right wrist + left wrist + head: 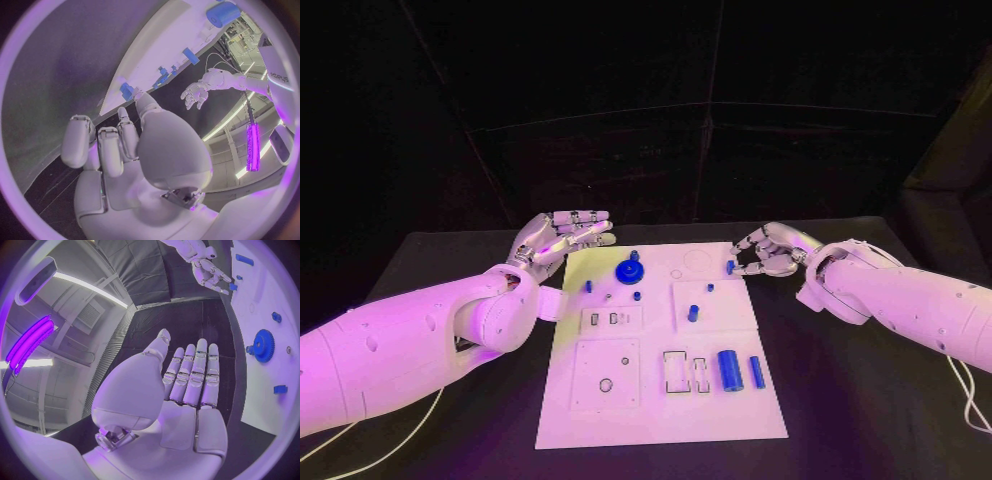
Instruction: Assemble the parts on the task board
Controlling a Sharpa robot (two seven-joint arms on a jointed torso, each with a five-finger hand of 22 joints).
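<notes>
At the middle of the black table (444, 250) lies the white task board (639, 415), its long sides running away from the robot. Near its far end stands a blue gear (632, 270); the left wrist view shows the teeth round the gear's rim, which the head view does not resolve, and a knob at its middle. Small blue pegs (636, 296) stand close behind the gear toward the robot, another blue piece (694, 313) stands in the square panel to the right, and a blue cylinder (728, 370) with a slimmer blue bar (756, 372) beside it lies near the board's right edge, next to two rectangular outlined slots (676, 372). An oval recess (606, 384) marks the near left panel.

The right hand (769, 252) is at the board's far right edge, with a small blue part (731, 267) by its fingertips, not yet pinched. The right wrist view shows that part at the tip of the thumb and a finger, the other fingers (78, 141) curled in; the head view gives only a blue speck at the fingertips.

The left hand (563, 238) hovers off the board's far left corner, holding nothing. Its own wrist view shows the fingers (194, 372) straight and side by side, the thumb apart, palm bare.
</notes>
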